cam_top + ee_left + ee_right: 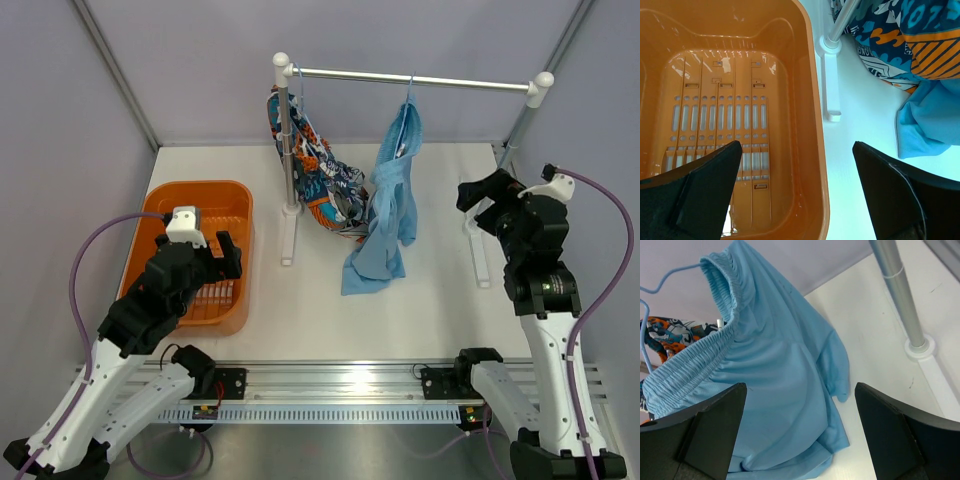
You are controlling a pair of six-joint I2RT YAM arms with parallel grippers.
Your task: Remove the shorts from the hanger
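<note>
— From above?
— My left claw (220, 265) gapes over the orange basket (160, 215). My right claw (478, 205) gapes too, light blue shorts (385, 215) and printed shorts (325, 175) hanging to its left.
— Left wrist?
— Basket beneath, printed pair ahead-right.
— Right wrist?
— Blue pair on its hanger (676, 278), dead ahead, hem on the counter (875, 340).

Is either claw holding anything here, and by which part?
Nothing is held. The left claw stands open above the orange basket; the right claw is open, facing the light blue shorts without touching them.
</note>
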